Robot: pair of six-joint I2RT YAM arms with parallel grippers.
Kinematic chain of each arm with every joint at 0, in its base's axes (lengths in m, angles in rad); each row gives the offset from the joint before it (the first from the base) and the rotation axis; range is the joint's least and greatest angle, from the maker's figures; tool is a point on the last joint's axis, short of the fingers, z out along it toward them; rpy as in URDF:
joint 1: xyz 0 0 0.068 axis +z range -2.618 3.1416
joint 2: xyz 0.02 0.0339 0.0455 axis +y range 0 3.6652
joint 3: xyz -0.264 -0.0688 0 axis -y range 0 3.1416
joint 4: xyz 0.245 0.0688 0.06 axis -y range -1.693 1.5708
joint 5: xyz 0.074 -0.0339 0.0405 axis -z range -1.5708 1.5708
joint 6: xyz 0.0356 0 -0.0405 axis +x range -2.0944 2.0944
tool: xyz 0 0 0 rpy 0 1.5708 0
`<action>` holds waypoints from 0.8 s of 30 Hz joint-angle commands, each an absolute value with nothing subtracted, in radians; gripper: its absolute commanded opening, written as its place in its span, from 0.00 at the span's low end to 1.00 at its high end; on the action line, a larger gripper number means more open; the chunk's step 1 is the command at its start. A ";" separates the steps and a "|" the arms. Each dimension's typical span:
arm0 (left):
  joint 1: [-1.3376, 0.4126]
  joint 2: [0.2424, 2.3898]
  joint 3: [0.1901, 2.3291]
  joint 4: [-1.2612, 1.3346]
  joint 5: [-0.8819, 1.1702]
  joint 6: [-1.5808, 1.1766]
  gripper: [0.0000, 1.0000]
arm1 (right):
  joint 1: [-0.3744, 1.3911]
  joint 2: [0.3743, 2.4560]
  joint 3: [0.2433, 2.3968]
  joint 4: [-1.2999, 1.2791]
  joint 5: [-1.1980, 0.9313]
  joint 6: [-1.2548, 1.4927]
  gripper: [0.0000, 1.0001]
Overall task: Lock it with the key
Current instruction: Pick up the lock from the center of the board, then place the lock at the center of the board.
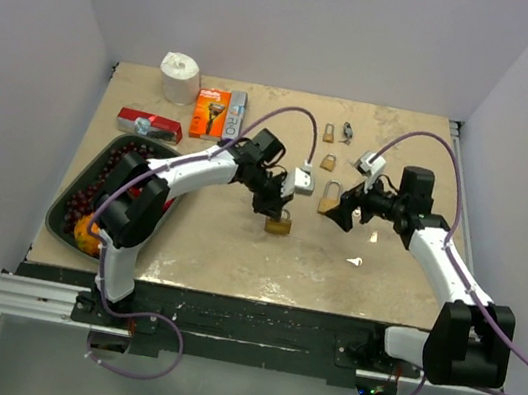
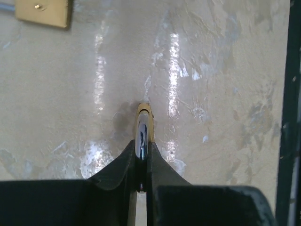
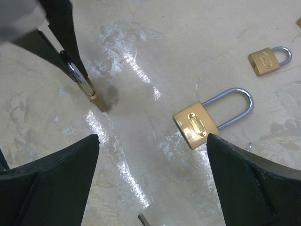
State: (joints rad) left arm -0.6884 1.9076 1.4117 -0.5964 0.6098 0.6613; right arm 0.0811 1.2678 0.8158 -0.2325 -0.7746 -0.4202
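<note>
The brass padlock is near the middle of the table, pinched by its chrome shackle in the left gripper, which is clenched on it. The body hangs downward at a tilt, its lower corner clear of the tabletop. Gripping the shackle leaves the body free to be worked on, and that grip alone braces the lock against a sideways push. No key shows in it, and no view shows its keyway. The right gripper hovers just beside it, jaws spread wide and holding nothing, above a second brass padlock that lies flat on the table. Since that hand is empty, I judge that the key has yet to be picked up. A thin grey metal tip at the bottom edge of the right wrist view may be one, but too little of it shows to tell. Farther back lie a small padlock, another small one and a dark metal bit that could be keys. Well apart at the far left are a toilet paper roll, an orange razor box, a red packet and a dark tray of dark fruit.
</note>
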 commanded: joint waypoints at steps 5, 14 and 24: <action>-0.525 1.908 1.461 -0.129 0.884 -0.199 0.00 | 0.178 1.279 0.804 -0.008 -0.689 -0.258 0.99; -0.515 1.859 1.292 0.374 0.973 -0.725 0.00 | 0.406 1.220 0.706 0.218 -0.359 -0.288 0.99; -0.502 1.845 1.259 0.537 1.057 -0.825 0.00 | 0.472 1.275 0.709 0.268 -0.261 -0.333 0.99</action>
